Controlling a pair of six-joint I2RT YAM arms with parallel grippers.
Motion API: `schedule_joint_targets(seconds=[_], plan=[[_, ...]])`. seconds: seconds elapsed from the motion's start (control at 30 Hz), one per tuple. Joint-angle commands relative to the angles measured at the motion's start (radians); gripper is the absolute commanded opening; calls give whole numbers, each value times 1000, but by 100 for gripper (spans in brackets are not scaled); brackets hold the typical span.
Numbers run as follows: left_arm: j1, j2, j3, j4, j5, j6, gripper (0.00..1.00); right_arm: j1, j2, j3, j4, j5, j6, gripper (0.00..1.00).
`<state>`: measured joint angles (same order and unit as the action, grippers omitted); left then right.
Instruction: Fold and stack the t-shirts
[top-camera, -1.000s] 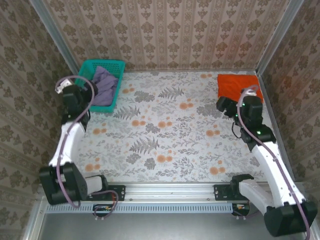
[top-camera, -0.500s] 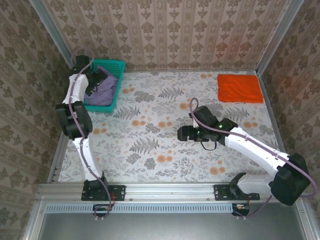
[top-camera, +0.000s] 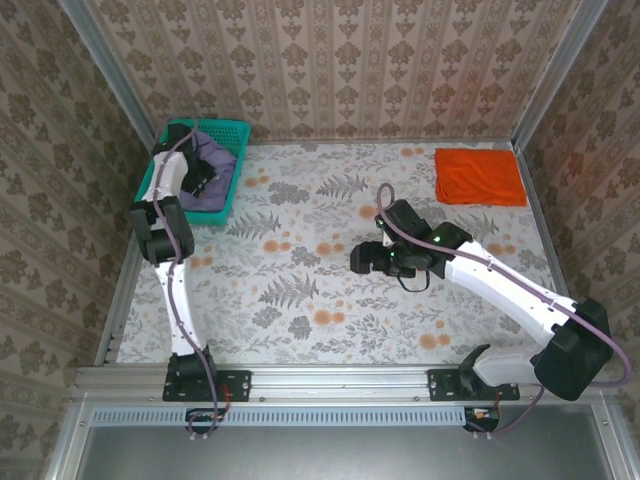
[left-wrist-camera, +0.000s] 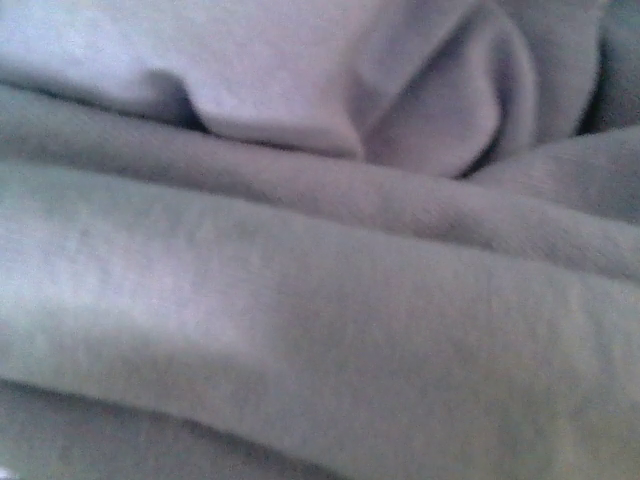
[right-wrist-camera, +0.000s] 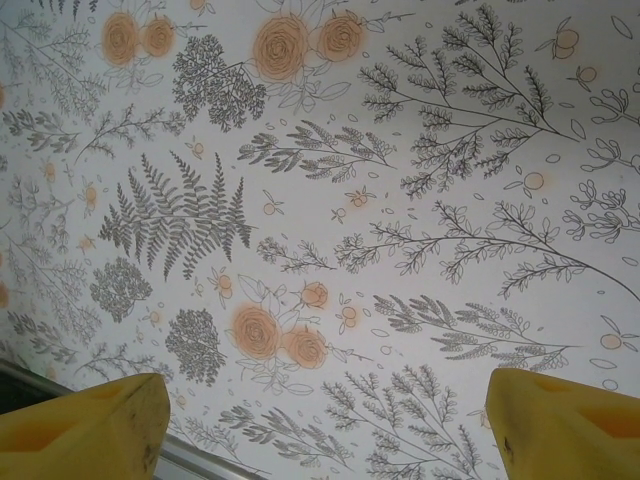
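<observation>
Two shirts: purple shirt in corner basket; orange shirt folded by far-right edge.
Left gripper: on purple shirt, state unclear.
Right gripper: spread, over open bench.

Lavender t-shirt cloth up close, soft horizontal folds, rounded crease upper right, blurred.
</observation>
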<state>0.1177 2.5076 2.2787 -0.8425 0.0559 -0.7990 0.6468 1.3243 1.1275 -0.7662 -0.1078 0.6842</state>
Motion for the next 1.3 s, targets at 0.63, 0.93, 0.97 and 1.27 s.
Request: schedule_joint_targets(seconds=[0.63,0.93,0.97,1.27], plan=[[100,-24,191,122,20,-112,0,12,73,146,-63,39,-34,83],[27,-266,210,214,-64,-67,0,14,-3,136,-46,63,-48,82],[10,-303,209,226,-85,-40,0,14,-11,131,-43,69,-49,82],[-220,-595,205,323,-162,221,0,10,-109,92,-1,148,-65,82]])
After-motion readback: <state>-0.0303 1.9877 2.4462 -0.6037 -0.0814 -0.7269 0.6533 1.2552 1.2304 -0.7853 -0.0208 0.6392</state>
